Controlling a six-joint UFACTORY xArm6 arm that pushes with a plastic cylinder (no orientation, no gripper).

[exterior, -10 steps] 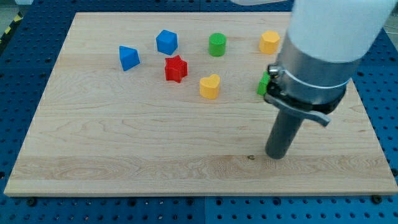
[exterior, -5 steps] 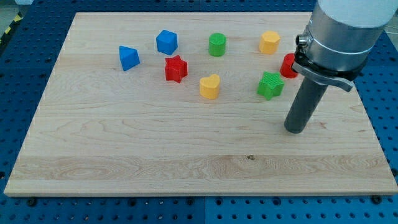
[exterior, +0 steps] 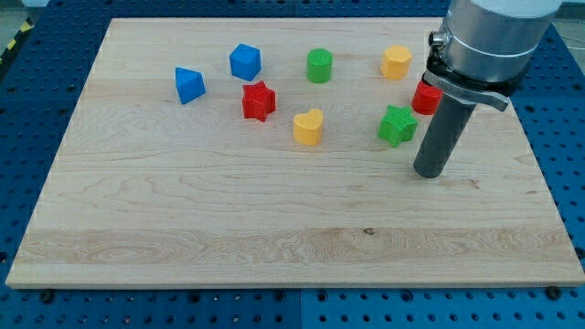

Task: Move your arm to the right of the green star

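Note:
The green star point(exterior: 398, 125) lies on the wooden board point(exterior: 183, 210) at the view's right. My tip point(exterior: 429, 173) rests on the board just right of and below the star, a small gap apart from it. The rod rises from the tip toward the view's top right and hides part of a red cylinder point(exterior: 423, 97), above and right of the star.
A yellow block point(exterior: 396, 62) sits above the star. A yellow heart point(exterior: 309, 127) is to the star's left, a green cylinder point(exterior: 319, 66) above that. A red star point(exterior: 259, 100), a blue block point(exterior: 245, 62) and another blue block point(exterior: 189, 85) lie at the left.
My tip has moved up and to the right, from below the green star to its lower right side. The star, earlier half hidden by the arm, now shows fully. No block moved.

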